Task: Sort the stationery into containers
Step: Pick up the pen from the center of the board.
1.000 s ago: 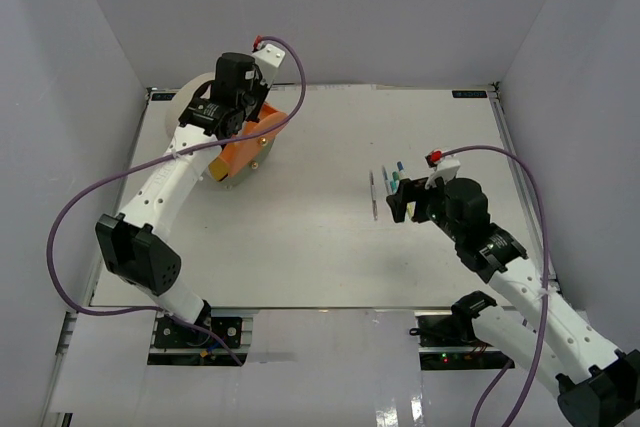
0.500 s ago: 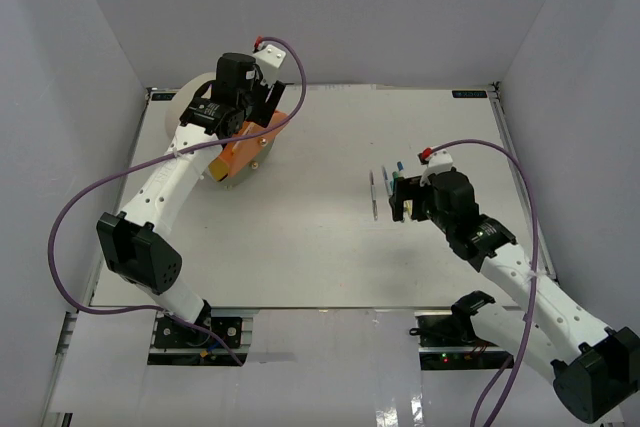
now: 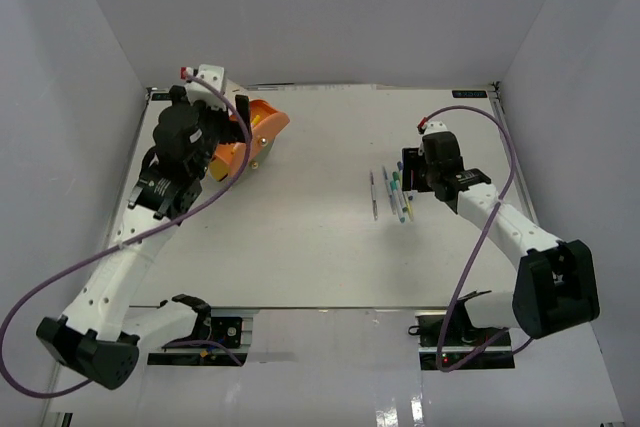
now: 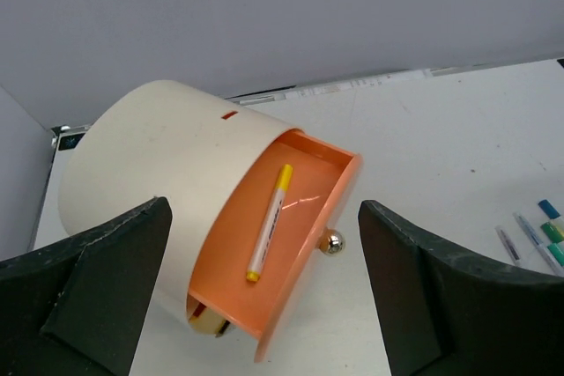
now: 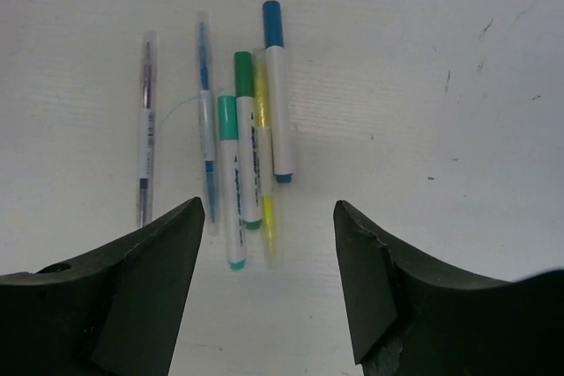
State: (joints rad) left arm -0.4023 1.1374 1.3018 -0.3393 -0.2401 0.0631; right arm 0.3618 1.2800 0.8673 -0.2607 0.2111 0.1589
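Note:
The cream cylindrical organizer (image 4: pixel 159 156) lies on its side at the table's far left. Its orange drawer (image 4: pixel 304 217) is pulled out, brass knob (image 4: pixel 332 243) on the front. A yellow marker (image 4: pixel 270 222) lies inside the drawer. My left gripper (image 4: pixel 264 305) is open and hangs just in front of the drawer (image 3: pixel 258 127), holding nothing. On the table to the right lie several pens (image 3: pixel 392 193): a purple pen (image 5: pixel 145 129), a blue pen (image 5: pixel 205 121), two green markers (image 5: pixel 247 143), a yellow pen (image 5: pixel 263 147) and a blue marker (image 5: pixel 278 94). My right gripper (image 5: pixel 269 279) is open just short of their tips, empty.
White walls close in the table on three sides. The organizer (image 3: pixel 172 107) sits close to the left wall, largely hidden by my left arm in the top view. Purple cables loop off both arms. The table edge (image 3: pixel 300 307) runs in front of the arm bases.
My left gripper opened and drew back from the orange drawer, leaving the yellow marker in it. My right gripper swung to the far right side of the pens, its jaws somewhat narrower.

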